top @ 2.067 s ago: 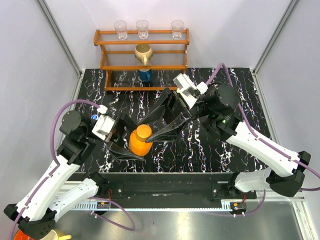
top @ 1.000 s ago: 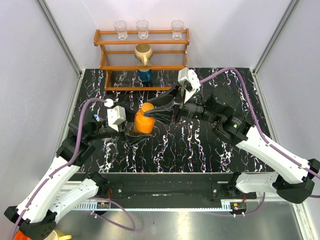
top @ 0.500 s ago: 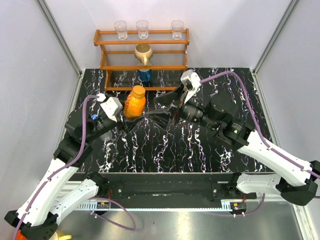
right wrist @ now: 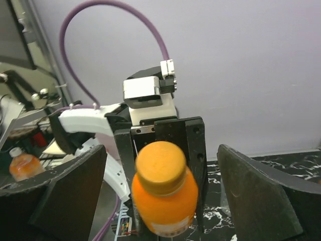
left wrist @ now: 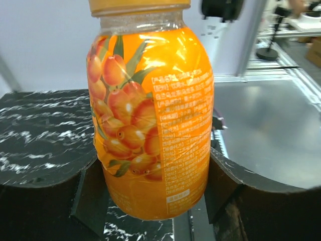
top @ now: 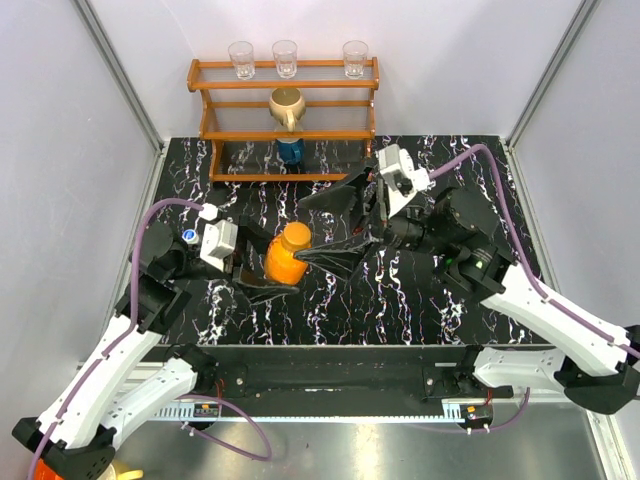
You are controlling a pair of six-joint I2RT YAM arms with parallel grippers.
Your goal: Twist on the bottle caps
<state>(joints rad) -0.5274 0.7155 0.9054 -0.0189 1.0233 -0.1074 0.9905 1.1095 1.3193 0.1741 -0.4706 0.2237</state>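
My left gripper [top: 274, 270] is shut on the small orange bottle [top: 286, 262] low on its body, holding it high above the table. The orange cap [top: 295, 236] sits on the bottle's neck. In the left wrist view the bottle [left wrist: 150, 115] fills the frame between both fingers [left wrist: 90, 196], its cap [left wrist: 138, 5] at the top edge. My right gripper [top: 308, 230] is open wide, one finger on each side of the cap without touching. In the right wrist view the cap [right wrist: 161, 168] lies midway between its fingers [right wrist: 261, 196]. A small white and blue round thing [top: 188, 237] lies beside the left arm.
A wooden shelf [top: 285, 125] stands at the back with three clear glasses [top: 286, 57] on top, a tan jug [top: 287, 105] and a dark blue container [top: 290, 150] below. Grey walls and frame posts close in both sides of the black marbled table [top: 400, 300].
The right gripper opened wide. The left gripper carried the bottle back toward the near side, between the right fingers.
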